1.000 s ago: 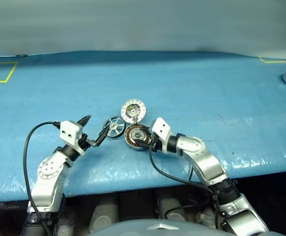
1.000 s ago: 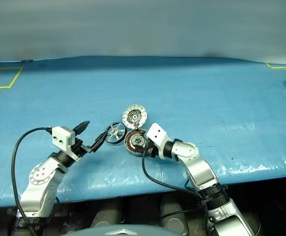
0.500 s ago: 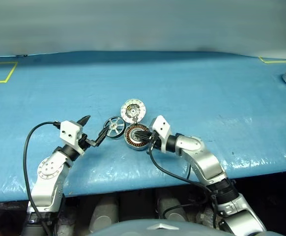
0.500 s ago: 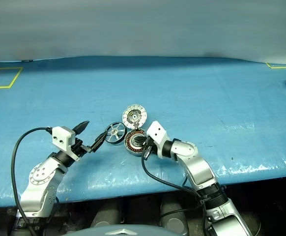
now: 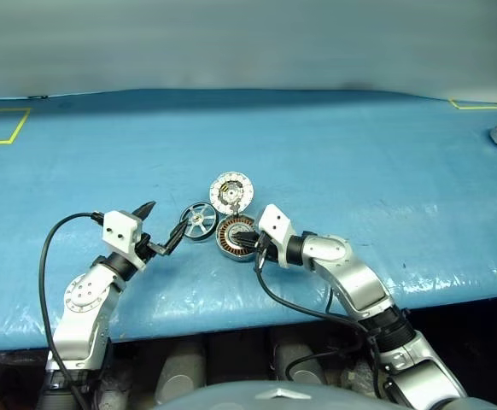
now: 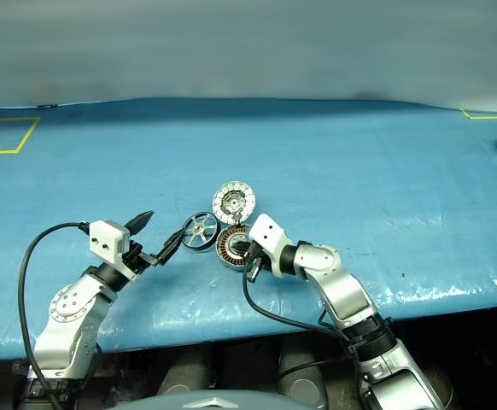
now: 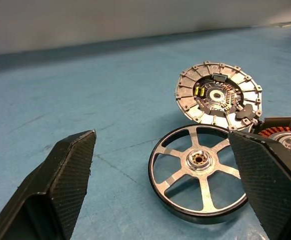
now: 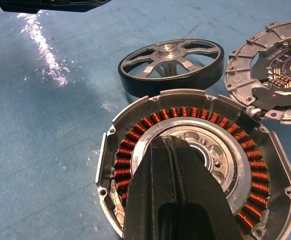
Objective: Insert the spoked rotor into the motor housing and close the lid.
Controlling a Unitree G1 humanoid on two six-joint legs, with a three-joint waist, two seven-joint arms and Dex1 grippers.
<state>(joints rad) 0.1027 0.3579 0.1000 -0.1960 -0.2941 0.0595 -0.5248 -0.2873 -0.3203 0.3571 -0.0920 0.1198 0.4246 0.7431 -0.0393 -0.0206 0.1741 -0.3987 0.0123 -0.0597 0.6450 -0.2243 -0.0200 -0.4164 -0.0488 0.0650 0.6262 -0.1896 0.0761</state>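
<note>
the right gripper (image 8: 178, 165) has just snapped its 2 black fingers together and now presses them over the silver centre of the motor housing (image 8: 195, 165), a short metal cup ringed with copper windings, likely to steady it. the left gripper (image 7: 160, 185) stays spread wide just short of the spoked rotor (image 7: 198, 177), a dark-rimmed silver wheel lying flat on the blue worktop (image 5: 359, 162) just beside the housing, not yet lifted. the lid (image 5: 231, 191), a speckled silver-grey disc, lies just behind. the right fingers block the rotor's seat.
</note>
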